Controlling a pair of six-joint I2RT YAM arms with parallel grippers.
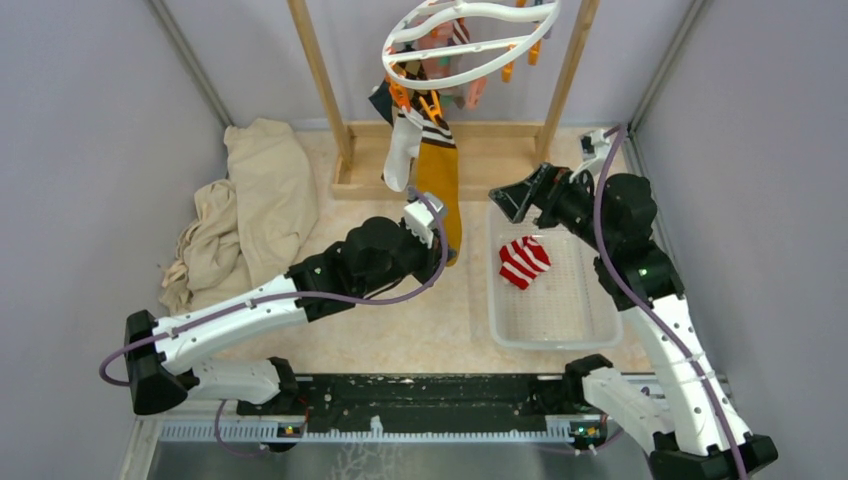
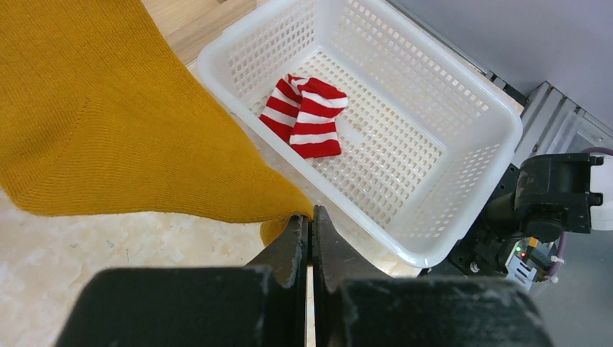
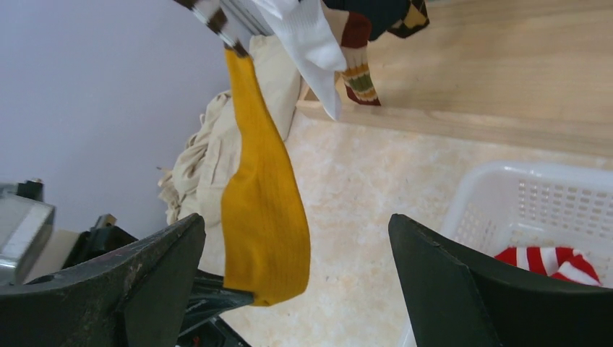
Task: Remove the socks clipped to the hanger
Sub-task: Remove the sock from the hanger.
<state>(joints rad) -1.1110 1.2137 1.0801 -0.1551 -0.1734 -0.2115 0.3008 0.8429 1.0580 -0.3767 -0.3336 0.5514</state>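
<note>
Over the far centre of the table hangs the hanger, socks clipped beneath; the basket at right holds one striped sock; the mustard sock hangs pegged at its top; the left gripper has jaws closed on its lower hem; the right gripper has jaws wide and empty by the basket's far edge. Judged step: pulling the mustard sock free; next, a steady downward draw until the clip releases.
</note>
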